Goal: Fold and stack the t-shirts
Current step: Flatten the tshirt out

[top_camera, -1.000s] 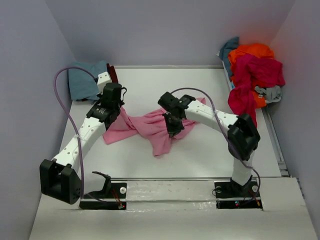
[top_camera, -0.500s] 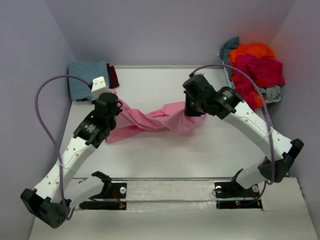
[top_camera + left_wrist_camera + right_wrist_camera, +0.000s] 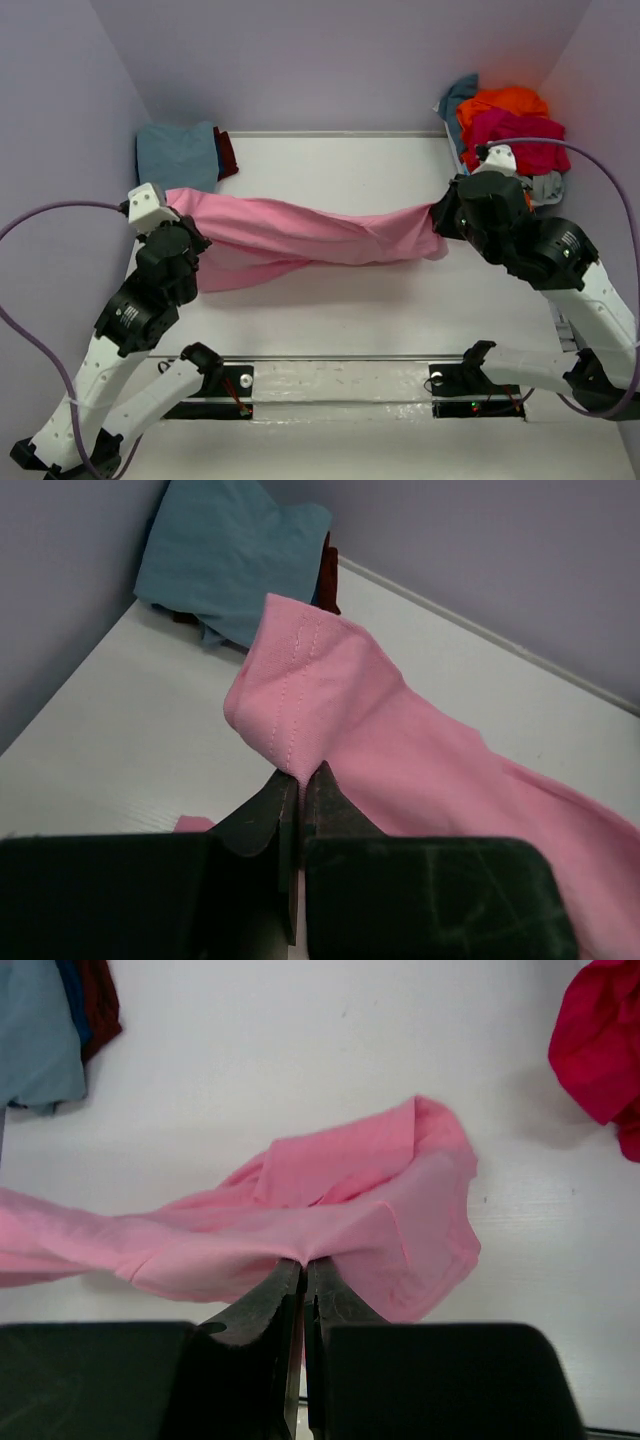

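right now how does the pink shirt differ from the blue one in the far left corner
The pink shirt is pinched at each end by the left gripper and right gripper and stretched long across the table; the blue shirt lies untouched. The pink shirt is twisted and creased; the blue shirt sits folded compactly, a dark red cloth showing at its edge. Both are plain soft cloth.

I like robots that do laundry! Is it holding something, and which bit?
The pink t-shirt. Jaws of the left gripper pinch a stitched hem at one end; jaws of the right gripper pinch a fold at the other.
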You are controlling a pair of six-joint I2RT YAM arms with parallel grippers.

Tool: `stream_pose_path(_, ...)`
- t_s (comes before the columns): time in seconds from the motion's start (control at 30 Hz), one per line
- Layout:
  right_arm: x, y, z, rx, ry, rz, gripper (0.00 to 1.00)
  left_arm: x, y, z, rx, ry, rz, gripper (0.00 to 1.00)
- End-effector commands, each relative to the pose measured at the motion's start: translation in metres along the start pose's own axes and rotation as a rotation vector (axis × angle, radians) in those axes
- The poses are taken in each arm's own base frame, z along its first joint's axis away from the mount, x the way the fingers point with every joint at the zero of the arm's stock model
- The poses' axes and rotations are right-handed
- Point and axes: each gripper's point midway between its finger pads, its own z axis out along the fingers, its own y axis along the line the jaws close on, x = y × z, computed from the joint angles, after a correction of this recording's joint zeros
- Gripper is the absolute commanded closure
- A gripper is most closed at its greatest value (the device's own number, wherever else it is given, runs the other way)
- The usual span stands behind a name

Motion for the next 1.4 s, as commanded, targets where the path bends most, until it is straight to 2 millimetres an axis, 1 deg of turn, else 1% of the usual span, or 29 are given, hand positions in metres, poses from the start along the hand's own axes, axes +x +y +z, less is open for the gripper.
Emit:
stream_pose_path(0.0,-0.048,-0.006,-0.016,0.012,-0.204,0.066,0.93,-0.038,0.012,-0.009,-0.044,-0.117,-0.047,0.94)
stream_pose_path(0.07,-0.062,-0.009,-0.025,0.000,-0.261,0.069,0.93,-0.054,0.009,-0.014,-0.018,-0.159,-0.057,0.94)
stream_pose_path(0.2,-0.081,-0.017,-0.039,0.003,-0.348,0.065,0.93,-0.080,0.011,-0.024,-0.002,-0.224,-0.063,0.94)
stream_pose_path(0.37,-0.103,-0.017,-0.049,-0.015,-0.442,0.054,0.93,-0.102,0.009,-0.031,0.021,-0.291,-0.078,0.94)
stream_pose_path(0.5,-0.121,-0.016,-0.057,-0.020,-0.514,0.039,0.93,-0.115,0.004,-0.029,0.015,-0.326,-0.073,0.94)
stream_pose_path(0.53,-0.125,-0.016,-0.059,-0.019,-0.530,0.020,0.93,-0.123,0.000,-0.030,0.023,-0.348,-0.088,0.94)
stream_pose_path(0.63,-0.146,-0.012,-0.071,-0.040,-0.614,0.033,0.93,-0.137,-0.006,-0.030,0.028,-0.383,-0.091,0.94)
stream_pose_path(0.67,-0.149,-0.013,-0.072,-0.035,-0.629,0.026,0.93,-0.142,-0.009,-0.029,0.029,-0.394,-0.098,0.94)
stream_pose_path(0.7,-0.152,-0.013,-0.074,-0.031,-0.641,0.023,0.93,-0.141,-0.009,-0.028,0.023,-0.392,-0.085,0.94)
stream_pose_path(0.77,-0.160,-0.015,-0.078,-0.018,-0.676,0.014,0.93,-0.146,-0.010,-0.028,0.022,-0.417,-0.085,0.94)
stream_pose_path(0.8,-0.163,-0.016,-0.079,-0.010,-0.687,0.012,0.93,-0.145,-0.013,-0.025,0.018,-0.415,-0.075,0.94)
stream_pose_path(0.9,-0.175,-0.015,-0.088,-0.009,-0.727,0.009,0.93,-0.153,-0.019,-0.023,0.020,-0.427,-0.072,0.94)
stream_pose_path(1.0,-0.186,-0.016,-0.099,-0.023,-0.758,0.022,0.93,-0.160,-0.023,-0.024,0.035,-0.437,-0.072,0.94)
stream_pose_path(1.03,-0.186,-0.017,-0.101,-0.024,-0.761,0.024,0.93,-0.161,-0.023,-0.025,0.037,-0.439,-0.074,0.94)
stream_pose_path(1.1,-0.186,-0.019,-0.103,-0.026,-0.764,0.025,0.93,-0.165,-0.021,-0.029,0.039,-0.449,-0.079,0.94)
stream_pose_path(1.13,-0.187,-0.023,-0.109,-0.030,-0.775,0.032,0.93,-0.165,-0.019,-0.030,0.034,-0.448,-0.073,0.94)
stream_pose_path(1.2,-0.187,-0.026,-0.113,-0.034,-0.789,0.030,0.93,-0.166,-0.014,-0.033,0.031,-0.453,-0.080,0.94)
stream_pose_path(1.3,-0.193,-0.035,-0.129,-0.046,-0.823,0.036,0.93,-0.170,-0.008,-0.040,0.030,-0.463,-0.093,0.94)
stream_pose_path(1.37,-0.196,-0.036,-0.137,-0.069,-0.840,0.043,0.93,-0.174,-0.004,-0.045,0.033,-0.472,-0.105,0.94)
